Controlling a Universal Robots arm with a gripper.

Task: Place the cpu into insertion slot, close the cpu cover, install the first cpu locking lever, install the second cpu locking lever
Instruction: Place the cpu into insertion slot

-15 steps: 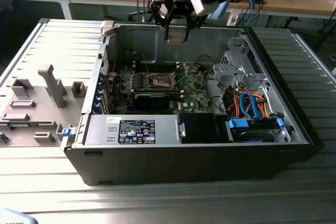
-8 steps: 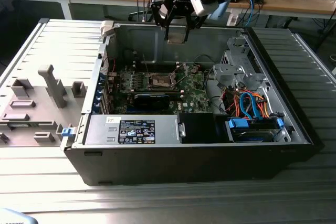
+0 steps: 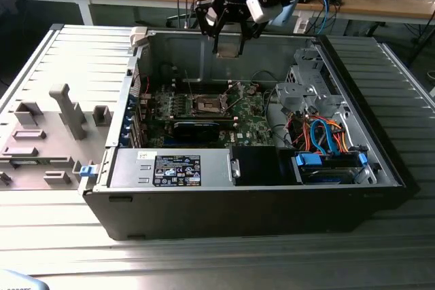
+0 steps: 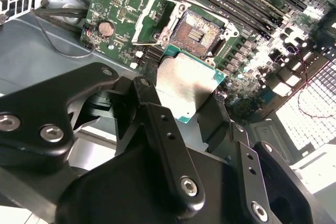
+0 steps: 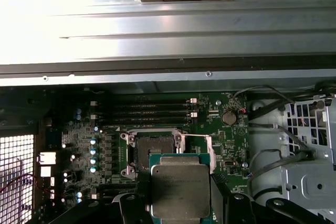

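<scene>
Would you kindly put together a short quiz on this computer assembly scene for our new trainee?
1. True or false: the hand grips the cpu above the motherboard.
2. The socket is: A) empty, with its contacts showing; B) already filled with a chip; C) hidden under a cooler.
3. Fill the gap: the cpu cover stands ____ (open or shut).

Key: 1 true; 2 A; 3 open.
</scene>
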